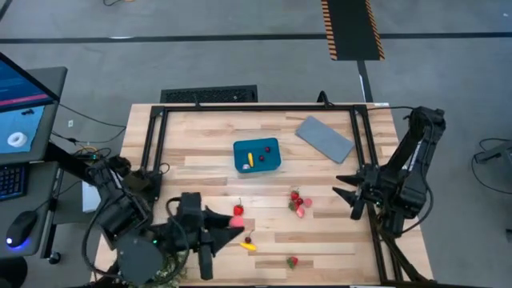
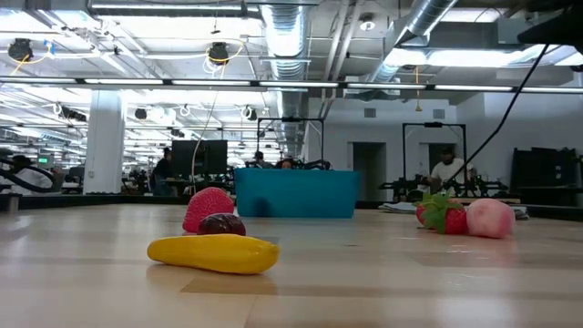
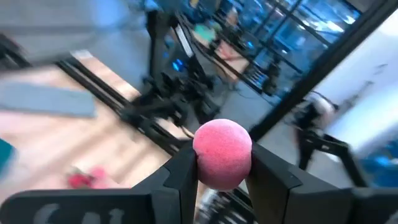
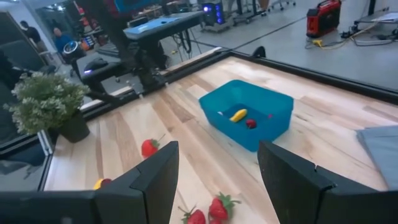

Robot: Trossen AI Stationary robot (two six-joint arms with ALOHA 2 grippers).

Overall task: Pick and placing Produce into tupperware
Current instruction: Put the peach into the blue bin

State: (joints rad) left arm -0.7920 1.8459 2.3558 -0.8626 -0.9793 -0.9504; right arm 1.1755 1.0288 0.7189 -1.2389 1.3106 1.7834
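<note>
My left gripper [image 1: 234, 226] hangs above the table's near left part, shut on a round pink fruit [image 3: 222, 154]. The teal tupperware [image 1: 257, 155] stands mid-table with a yellow piece [image 4: 238, 115] and a dark red piece [image 4: 250, 124] inside. Loose produce lies on the wood: strawberries [image 1: 298, 202], a red berry [image 1: 238, 210], a dark cherry [image 2: 221, 224], a yellow piece [image 2: 214, 253] and one more berry [image 1: 292, 261]. My right gripper [image 1: 346, 190] waits open at the right side, holding nothing. My left gripper pinches the pink fruit between its two fingers [image 3: 183, 174], which press on opposite sides [image 3: 200, 163] of it. The fruit sits at the fingers' free ends and pokes out past them. The fingers point nearly level toward the table's right side, and the fruit is lifted clear of the table.
A flat grey cloth [image 1: 325, 138] lies at the far right. A leafy potted plant [image 4: 46, 99] stands at the near left corner. A black frame [image 1: 256, 108] rims the table. Bare wood lies between the tupperware and the near berries.
</note>
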